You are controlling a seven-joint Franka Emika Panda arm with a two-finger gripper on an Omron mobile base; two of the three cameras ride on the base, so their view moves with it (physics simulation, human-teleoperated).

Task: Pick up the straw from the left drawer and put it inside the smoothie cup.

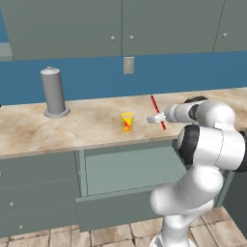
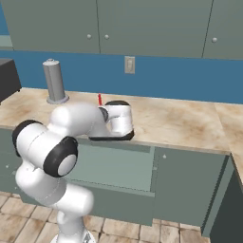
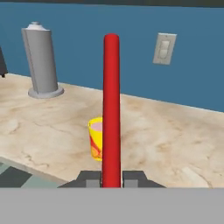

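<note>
Gripper (image 3: 111,180) clamped on the near-upright straw (image 3: 111,109) above the counter (image 1: 87,128) front edge; cup (image 1: 127,121) stands apart beyond, open counter around it.

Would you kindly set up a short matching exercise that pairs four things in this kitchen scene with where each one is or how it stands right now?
Things:
1. straw
2. smoothie cup
3. left drawer
4. grey cylinder

States:
A. pulled open below the counter edge
B. standing upright on the counter near the blue wall
C. clamped in the gripper, above the counter
D. standing on the counter, nothing in it yet

Pairs: 1-C, 2-D, 3-A, 4-B
</note>
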